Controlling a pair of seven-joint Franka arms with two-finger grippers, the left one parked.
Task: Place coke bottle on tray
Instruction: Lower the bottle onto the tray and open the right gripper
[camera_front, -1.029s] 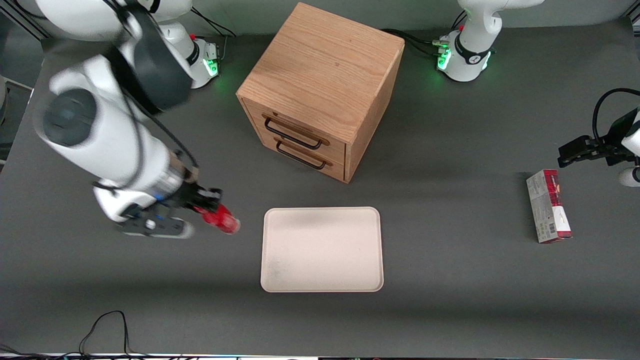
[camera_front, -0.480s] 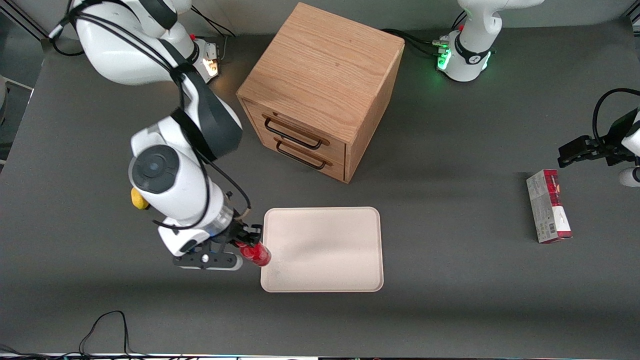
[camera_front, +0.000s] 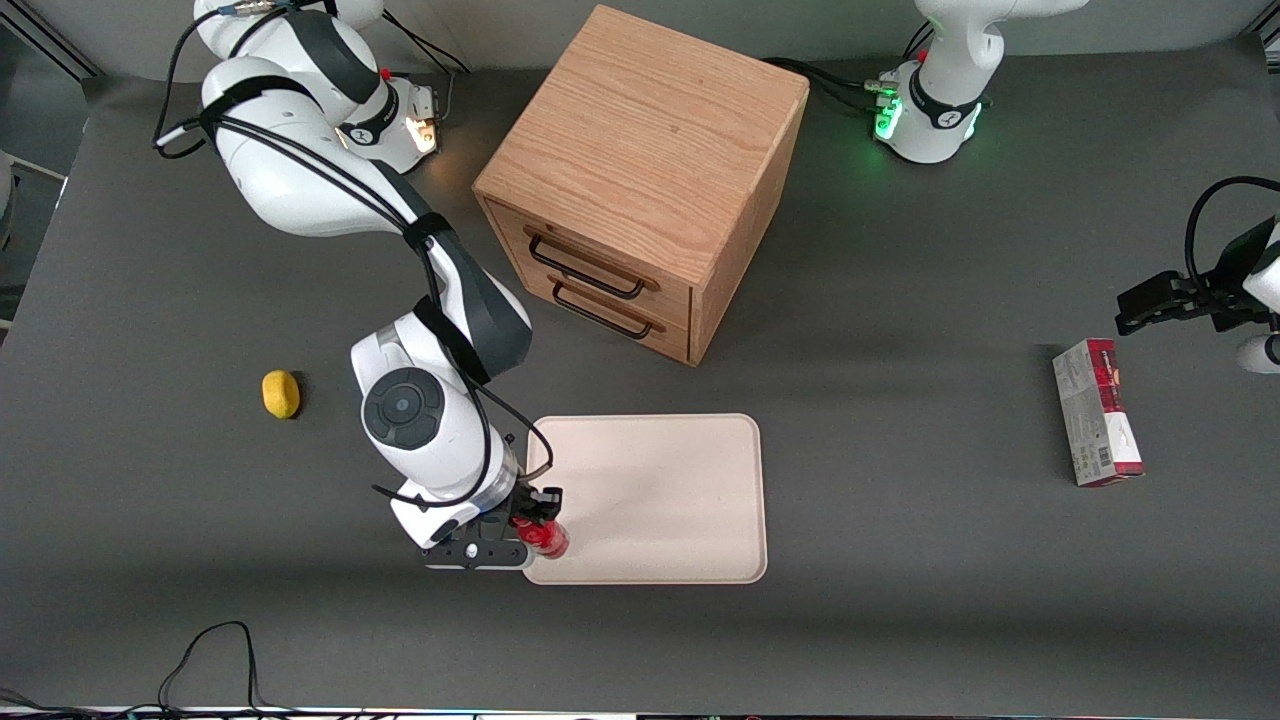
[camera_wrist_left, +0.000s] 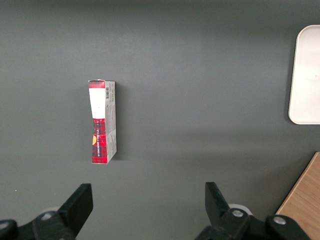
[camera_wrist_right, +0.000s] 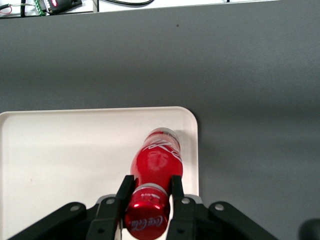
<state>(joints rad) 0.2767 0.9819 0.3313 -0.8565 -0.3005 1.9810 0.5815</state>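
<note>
While the two black fingers (camera_wrist_right: 176, 192) press against either side of the coke bottle's neck just below its red cap, the gripper (camera_front: 530, 520) hangs over the corner of the tray nearest the front camera at the working arm's end. Its jaws are clamped on the coke bottle (camera_wrist_right: 154, 172), which stands upright between them with white lettering showing on the cap and on the glossy red body. In the wrist view the bottle's base sits over the cream surface just inside the tray's rounded corner; whether the base touches the tray cannot be told.

Seen from the front, the coke bottle (camera_front: 546, 536) shows as a small red shape at the edge of the tray (camera_front: 660, 490), a flat cream-beige rectangle with a low rim. A wooden two-drawer cabinet (camera_front: 640, 180) stands farther from the camera than the tray, its dark handles facing the tray. A small yellow lemon-like object (camera_front: 281, 394) lies toward the working arm's end of the table. A red-and-white carton (camera_front: 1096, 411) lies flat toward the parked arm's end, well apart from the tray.
</note>
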